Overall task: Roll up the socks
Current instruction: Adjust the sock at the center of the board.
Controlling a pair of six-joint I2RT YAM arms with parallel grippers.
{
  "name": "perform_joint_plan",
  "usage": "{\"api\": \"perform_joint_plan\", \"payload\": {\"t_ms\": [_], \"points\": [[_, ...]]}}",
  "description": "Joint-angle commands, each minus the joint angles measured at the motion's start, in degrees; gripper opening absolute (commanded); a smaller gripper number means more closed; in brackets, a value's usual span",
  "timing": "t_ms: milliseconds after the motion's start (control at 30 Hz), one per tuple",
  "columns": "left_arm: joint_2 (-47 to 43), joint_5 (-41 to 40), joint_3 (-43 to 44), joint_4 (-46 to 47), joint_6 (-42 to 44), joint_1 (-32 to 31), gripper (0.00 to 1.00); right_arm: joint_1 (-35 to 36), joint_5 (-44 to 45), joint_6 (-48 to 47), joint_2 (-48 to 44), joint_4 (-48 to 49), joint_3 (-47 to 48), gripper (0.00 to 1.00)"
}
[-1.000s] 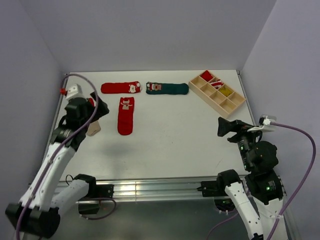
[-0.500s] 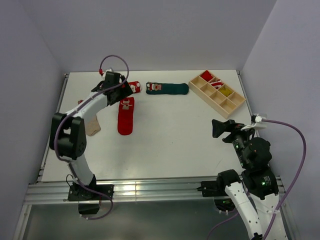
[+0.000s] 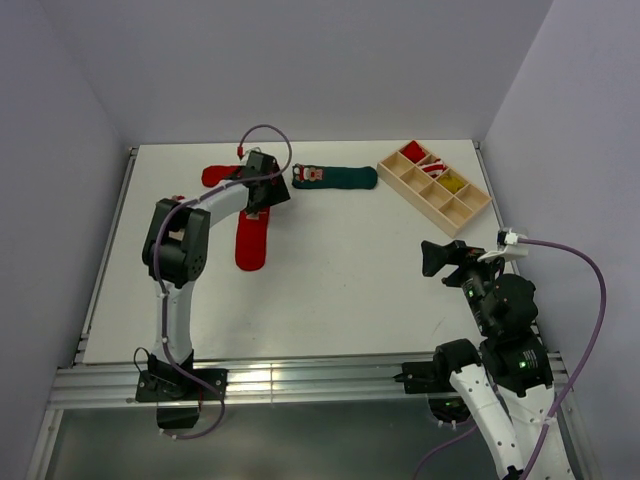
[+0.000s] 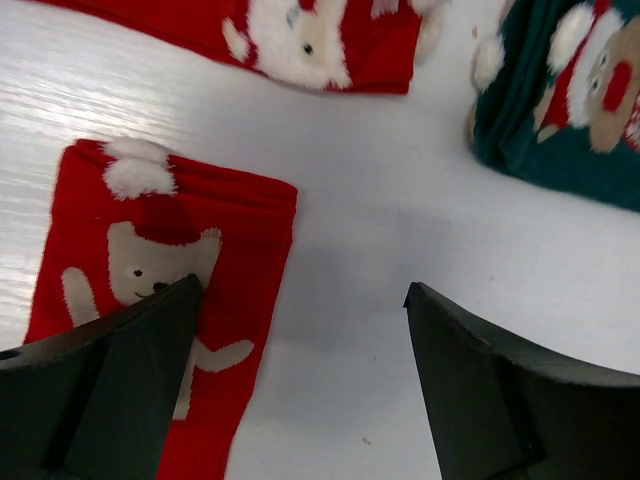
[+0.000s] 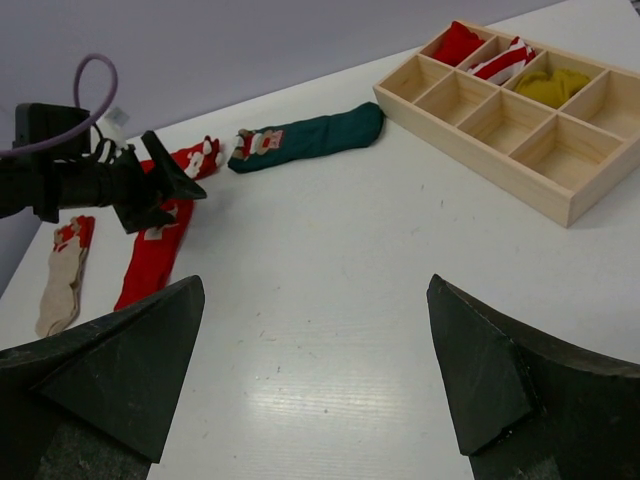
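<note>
Near the far left corner of the worktop [image 3: 350, 290], seen from above, your left claw [image 3: 268, 190] hangs low over the cuff of the near red sock [image 3: 250, 240]. The other red sock [image 3: 222, 175] and the green sock [image 3: 338, 177] lie along the far edge, and your right claw [image 3: 437, 258] is up by the right edge. In the left wrist view, the left claw's fingers [image 4: 110, 390] are spread wide with nothing between them, one over that sock; in the right wrist view, the right claw's fingers [image 5: 110, 380] are spread wide too, and the beige sock [image 5: 62, 275] lies by the left edge.
</note>
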Motion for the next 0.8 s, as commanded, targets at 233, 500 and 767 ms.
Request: {"api": "perform_joint_plan", "payload": {"t_ms": [233, 500, 767], "points": [[1.45, 7.66, -0.38, 3.11, 12.22, -8.28, 0.88, 0.48, -0.34, 0.17, 0.29, 2.33, -0.04, 1.0], [-13.03, 9.08, -16.54, 3.37, 20.07, -22.88, 0.88, 0.48, 0.01, -0.09, 0.29, 2.24, 0.75, 1.0], [-41.13, -5.81, -31.23, 5.75, 4.45, -26.93, 0.92, 0.48, -0.77, -0.09, 0.2, 2.86, 0.66, 1.0]]}}
